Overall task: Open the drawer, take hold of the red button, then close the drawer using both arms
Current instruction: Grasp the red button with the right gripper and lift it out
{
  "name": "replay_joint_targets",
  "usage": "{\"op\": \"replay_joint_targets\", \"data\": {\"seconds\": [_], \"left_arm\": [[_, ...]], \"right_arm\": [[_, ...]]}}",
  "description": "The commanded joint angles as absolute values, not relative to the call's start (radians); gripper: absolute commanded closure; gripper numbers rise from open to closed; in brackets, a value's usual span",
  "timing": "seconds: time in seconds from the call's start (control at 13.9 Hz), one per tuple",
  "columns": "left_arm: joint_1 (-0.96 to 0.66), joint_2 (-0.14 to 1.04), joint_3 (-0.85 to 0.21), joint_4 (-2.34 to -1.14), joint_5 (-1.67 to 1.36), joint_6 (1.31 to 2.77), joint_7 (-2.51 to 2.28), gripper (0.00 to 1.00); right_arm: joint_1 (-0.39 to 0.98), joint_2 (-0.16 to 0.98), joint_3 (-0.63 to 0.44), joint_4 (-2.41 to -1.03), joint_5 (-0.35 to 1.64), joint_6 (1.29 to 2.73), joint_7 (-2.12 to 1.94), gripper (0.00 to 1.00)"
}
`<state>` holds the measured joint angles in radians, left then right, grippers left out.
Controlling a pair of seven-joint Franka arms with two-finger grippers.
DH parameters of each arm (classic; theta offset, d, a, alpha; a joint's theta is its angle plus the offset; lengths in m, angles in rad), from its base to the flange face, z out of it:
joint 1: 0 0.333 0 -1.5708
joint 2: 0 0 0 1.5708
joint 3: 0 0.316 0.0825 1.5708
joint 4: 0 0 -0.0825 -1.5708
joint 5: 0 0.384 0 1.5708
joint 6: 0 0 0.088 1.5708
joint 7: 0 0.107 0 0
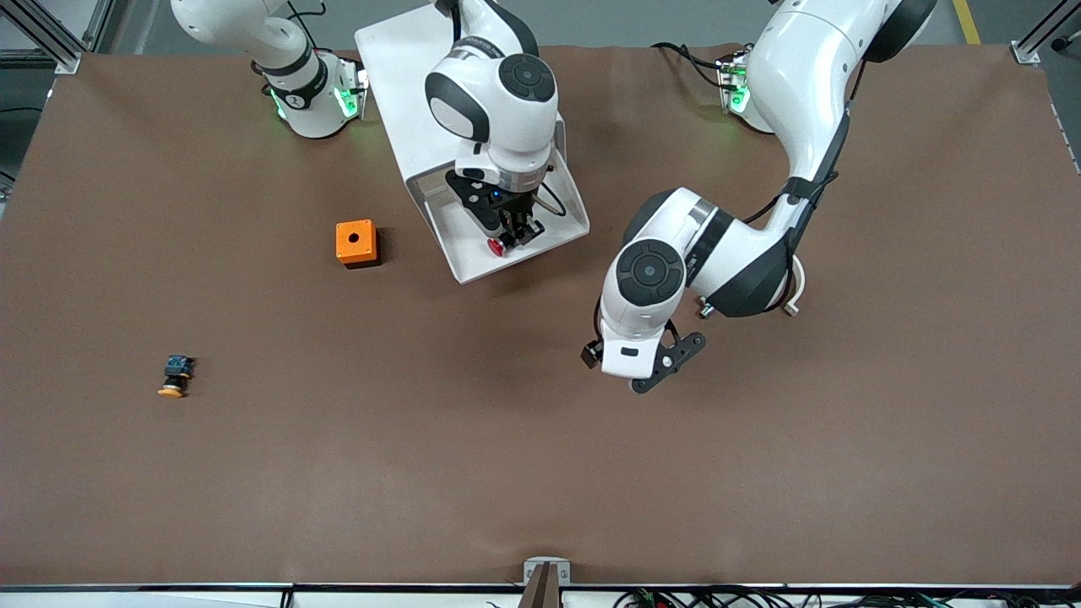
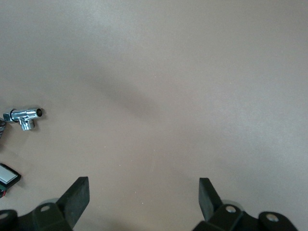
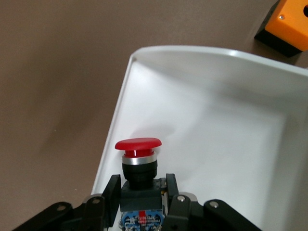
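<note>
Small orange plastic box [image 1: 356, 243] with a round hole on top sits on the brown table [image 1: 338, 473], toward the robots' edge. Black push button with a yellow-orange cap [image 1: 175, 377] lies on its side (cap facing the front camera's edge) toward the right arm's end. Shiny chrome valve fitting [image 2: 24, 117] lies flat on the brown surface.

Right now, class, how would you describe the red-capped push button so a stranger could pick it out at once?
Find the white boxy cabinet and its pulled-out shallow white plastic drawer. Over the drawer, the right gripper clamps the small push button. Its round cap is red; the alike button lying on the brown table has a yellow-orange cap.
</note>
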<state>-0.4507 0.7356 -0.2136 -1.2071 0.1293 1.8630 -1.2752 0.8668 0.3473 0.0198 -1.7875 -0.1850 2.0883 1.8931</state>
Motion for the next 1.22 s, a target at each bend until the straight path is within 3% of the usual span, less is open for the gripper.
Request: {"op": "replay_joint_targets", "data": {"seconds": [0.0, 0.14, 0.72, 1.15], "left_arm": [[-0.456, 0.716, -0.210, -1.227, 0.150, 1.894, -1.261, 0.00], [-0.457, 0.716, -0.210, -1.229, 0.150, 1.904, -1.261, 0.00], [-0.515, 0.716, -0.244, -1.252, 0.169, 1.971, -1.258, 0.00], [-0.581, 0.726, -0.250, -1.313, 0.169, 2.054, -1.240, 0.00]], "right_arm": [[0.819, 0.330, 0.023, -1.723, -0.198, 1.999, 1.815, 1.00], [0.781, 0.313, 0.023, -1.671, -0.174, 1.925, 1.711, 1.00], [0.529, 0.212, 0.020, -1.666, -0.143, 1.850, 1.008, 1.00], [0.321, 0.218, 0.018, -1.690, -0.147, 1.925, 0.577, 1.00]]}}
